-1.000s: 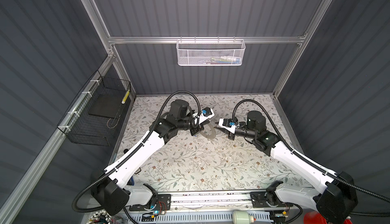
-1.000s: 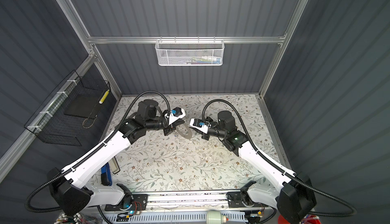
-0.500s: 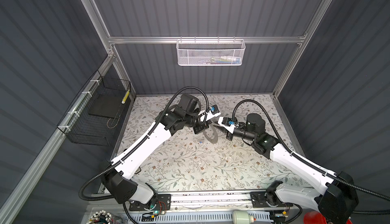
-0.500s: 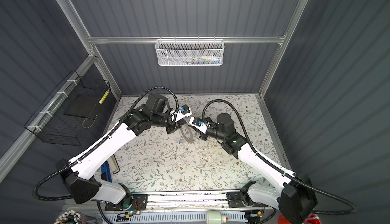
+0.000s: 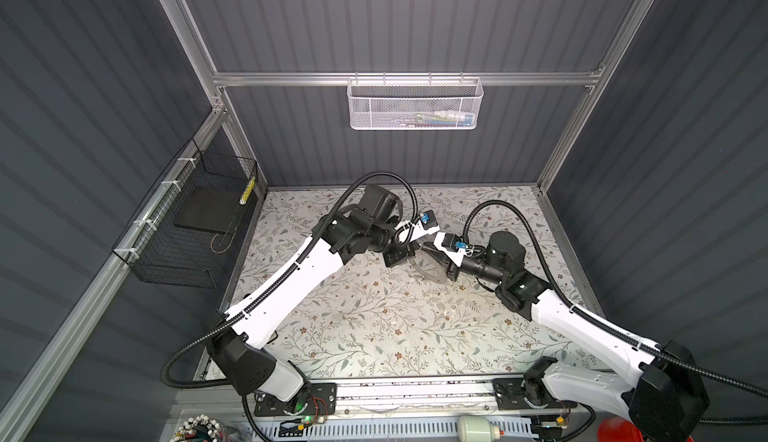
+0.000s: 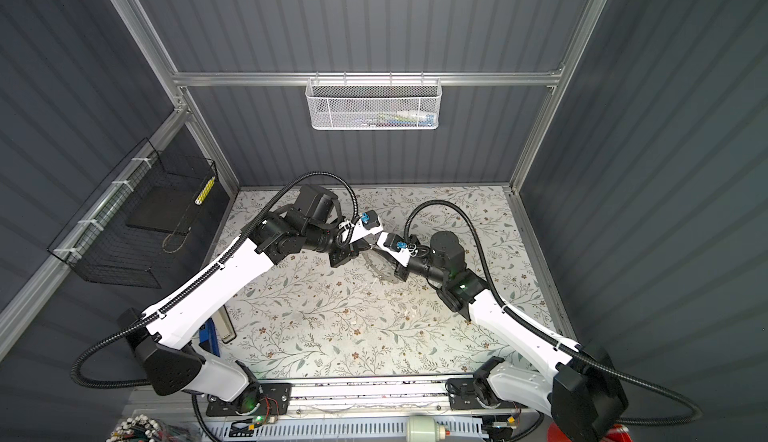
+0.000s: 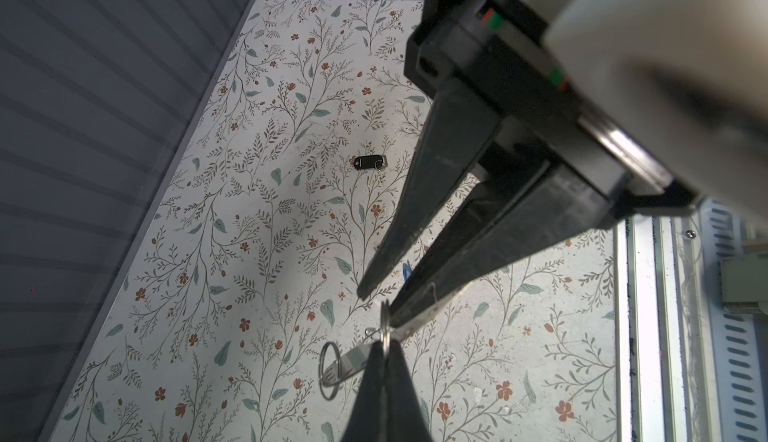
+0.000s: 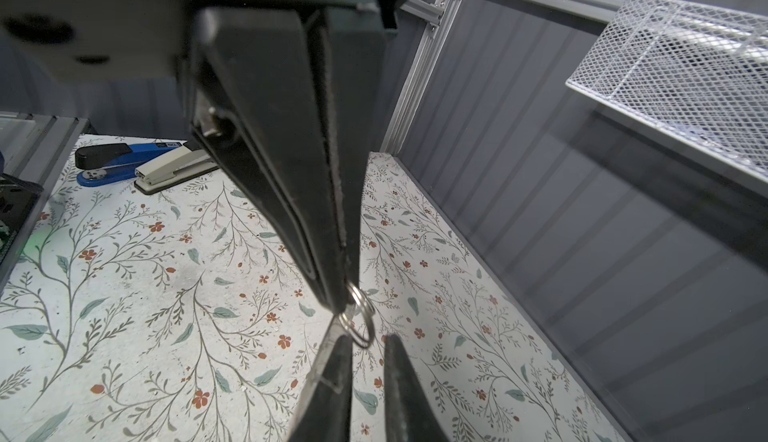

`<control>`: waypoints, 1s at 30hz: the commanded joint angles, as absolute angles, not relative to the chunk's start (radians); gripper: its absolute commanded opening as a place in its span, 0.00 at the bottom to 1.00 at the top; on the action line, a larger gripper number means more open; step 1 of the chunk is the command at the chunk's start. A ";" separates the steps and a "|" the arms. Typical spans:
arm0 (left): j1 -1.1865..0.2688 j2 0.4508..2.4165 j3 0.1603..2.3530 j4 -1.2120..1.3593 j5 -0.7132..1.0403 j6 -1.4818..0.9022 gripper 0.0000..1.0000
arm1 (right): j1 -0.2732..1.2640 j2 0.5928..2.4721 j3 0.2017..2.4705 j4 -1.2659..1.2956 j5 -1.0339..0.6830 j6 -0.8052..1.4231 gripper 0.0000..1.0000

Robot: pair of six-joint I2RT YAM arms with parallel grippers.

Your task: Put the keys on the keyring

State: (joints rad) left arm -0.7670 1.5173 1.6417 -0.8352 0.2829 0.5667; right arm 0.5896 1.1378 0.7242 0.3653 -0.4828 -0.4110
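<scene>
Right wrist view — we see the left gripper (image 8: pixel 338 294) pressed together, pinching the keyring (image 8: pixel 360 315) — the right gripper (image 8: pixel 365 346) stands spread, near it.

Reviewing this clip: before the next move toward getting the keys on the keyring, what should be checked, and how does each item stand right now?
1. Left tool gripping the keyring: ok, jaws shut on its rim.
2. Right tool lined up with the keyring: ok, the ring's lower arc sits between its fingertips.
3. Right tool closed on anything: not ok, a gap shows between its fingers.
4. Key at the ring: not ok, only a grey band hangs beside the left tool's tip.
5. Key threaded onto the keyring: cannot tell.
6. Black tag clear of the work: ok, it lies on the table, apart from both tools.
</scene>
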 commanded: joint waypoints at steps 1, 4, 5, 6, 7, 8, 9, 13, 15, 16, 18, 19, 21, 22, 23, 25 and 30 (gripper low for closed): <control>-0.783 1.532 1.684 -0.872 0.286 0.589 0.00 | 0.578 1.126 0.713 0.428 -0.516 -0.376 0.18; -0.788 1.543 1.694 -0.878 0.274 0.592 0.00 | 0.571 1.125 0.712 0.434 -0.544 -0.365 0.18; -0.790 1.545 1.695 -0.878 0.271 0.592 0.00 | 0.569 1.126 0.710 0.441 -0.552 -0.360 0.19; -0.791 1.544 1.695 -0.878 0.267 0.592 0.00 | 0.569 1.126 0.707 0.449 -0.556 -0.353 0.20; -0.793 1.545 1.694 -0.876 0.264 0.593 0.00 | 0.568 1.126 0.706 0.452 -0.561 -0.351 0.20; -0.793 1.543 1.693 -0.874 0.264 0.594 0.00 | 0.567 1.126 0.704 0.453 -0.561 -0.349 0.20; -0.794 1.543 1.692 -0.870 0.262 0.595 0.00 | 0.565 1.126 0.704 0.455 -0.558 -0.345 0.20; -0.795 1.537 1.687 -0.867 0.263 0.601 0.00 | 0.560 1.128 0.698 0.466 -0.550 -0.328 0.20; -0.796 1.537 1.685 -0.867 0.263 0.604 0.00 | 0.557 1.126 0.702 0.464 -0.534 -0.316 0.19; -0.796 1.538 1.684 -0.871 0.263 0.608 0.00 | 0.554 1.126 0.701 0.470 -0.533 -0.309 0.19; -0.796 1.540 1.684 -0.876 0.259 0.612 0.00 | 0.549 1.126 0.696 0.493 -0.528 -0.289 0.19; -0.796 1.539 1.681 -0.876 0.257 0.615 0.00 | 0.546 1.127 0.697 0.498 -0.529 -0.279 0.19; -0.797 1.538 1.678 -0.872 0.255 0.618 0.00 | 0.542 1.132 0.703 0.499 -0.534 -0.266 0.19; -0.798 1.537 1.677 -0.869 0.253 0.618 0.00 | 0.543 1.133 0.704 0.499 -0.536 -0.262 0.19; -0.797 1.537 1.678 -0.867 0.254 0.620 0.00 | 0.542 1.135 0.706 0.499 -0.541 -0.259 0.20; -0.799 1.541 1.678 -0.867 0.255 0.621 0.00 | 0.542 1.138 0.704 0.509 -0.543 -0.245 0.20; -0.801 1.543 1.677 -0.855 0.273 0.623 0.00 | 0.542 1.156 0.714 0.509 -0.570 -0.232 0.16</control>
